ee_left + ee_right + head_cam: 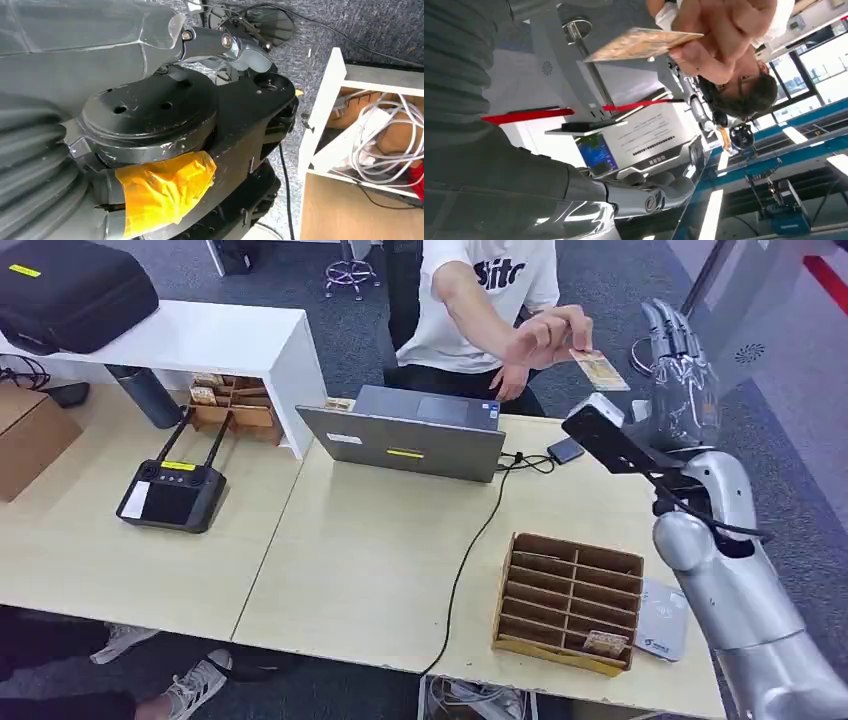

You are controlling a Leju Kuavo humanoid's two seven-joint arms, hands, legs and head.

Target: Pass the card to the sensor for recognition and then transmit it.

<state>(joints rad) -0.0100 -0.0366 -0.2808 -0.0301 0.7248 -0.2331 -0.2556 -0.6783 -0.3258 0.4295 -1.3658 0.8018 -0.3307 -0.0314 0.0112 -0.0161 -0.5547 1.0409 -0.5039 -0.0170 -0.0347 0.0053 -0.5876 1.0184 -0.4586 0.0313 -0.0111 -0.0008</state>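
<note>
I'm looking down on a pale wooden table (pixel 360 570) set on grey carpet, with a white shelf unit (pixel 210 340) at the far left. A grey laptop (pixel 410 435) sits at the far edge, a black remote controller (pixel 172 495) to its left, and a wooden divided box (pixel 568 602) near the front right corner. Just beside that box lies the grey card sensor (pixel 662 620).

My right hand (pixel 678 370) is raised beyond the table's right end, fingers spread and upright, holding nothing. The card (pixel 600 369) is pinched in a person's hand (pixel 548 337), just beside my right hand's fingers but apart from them. That person, in a white shirt, sits behind the laptop.

My left hand (pixel 150 195) hangs low beside dark robot body parts; I cannot tell how its fingers lie.
</note>
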